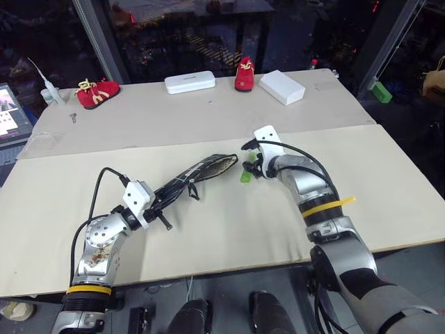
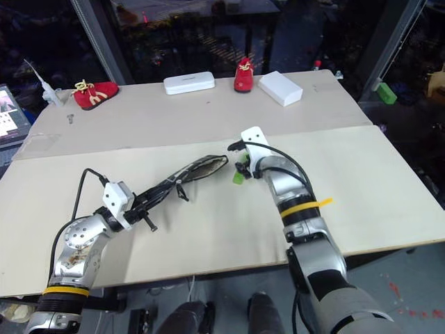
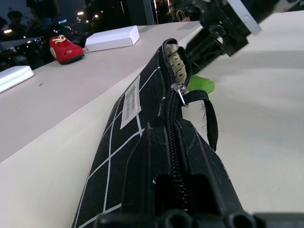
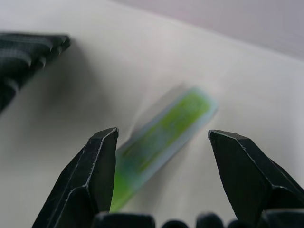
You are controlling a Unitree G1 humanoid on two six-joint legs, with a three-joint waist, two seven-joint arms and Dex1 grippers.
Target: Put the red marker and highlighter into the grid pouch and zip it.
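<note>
Grid pouch [image 3: 142,142]: black fabric, white grid lines, small white label with print too small to read; zipper part open at the far end, black pull cord hanging. Left pincer [image 1: 161,202] clamped tight on its near end, holding it above the desk [image 1: 389,181]. Highlighter [image 4: 161,137]: stubby, light green, lying on the desk just right of the pouch mouth. Right pincer [image 4: 164,156] spread wide over it, holding nothing.

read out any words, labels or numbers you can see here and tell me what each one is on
No text can be read.
Pouch: its white label carries print too small and blurred to read.
Highlighter: green face, no lettering legible.
White boxes: no visible print.
</note>
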